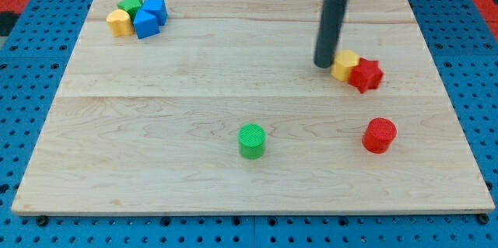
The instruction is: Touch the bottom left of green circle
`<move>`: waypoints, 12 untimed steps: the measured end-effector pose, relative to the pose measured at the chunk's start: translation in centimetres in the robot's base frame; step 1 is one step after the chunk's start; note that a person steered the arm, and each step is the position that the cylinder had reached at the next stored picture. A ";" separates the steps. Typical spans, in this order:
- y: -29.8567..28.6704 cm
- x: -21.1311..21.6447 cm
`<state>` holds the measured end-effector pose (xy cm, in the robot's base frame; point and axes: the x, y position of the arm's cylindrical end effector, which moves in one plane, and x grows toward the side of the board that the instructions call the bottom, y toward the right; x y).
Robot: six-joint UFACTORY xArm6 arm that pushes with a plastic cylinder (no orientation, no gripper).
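The green circle block (251, 140) stands on the wooden board (156, 108) a little below the middle. My tip (324, 64) is up and to the right of it, far from it, just left of a yellow block (345, 64) that touches a red star block (366, 75). The dark rod rises straight to the view's top.
A red circle block (379, 135) sits at the right, level with the green one. At the top left a cluster holds a green star block (131, 4), a yellow block (118, 22) and two blue blocks (155, 8) (145, 24). Blue pegboard surrounds the board.
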<state>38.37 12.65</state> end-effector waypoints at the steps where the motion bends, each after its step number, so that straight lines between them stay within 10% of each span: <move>1: -2.2 0.2; 3: -5.7 6.7; 6: -23.5 3.2; 8: -24.3 12.2; 12: -19.0 15.2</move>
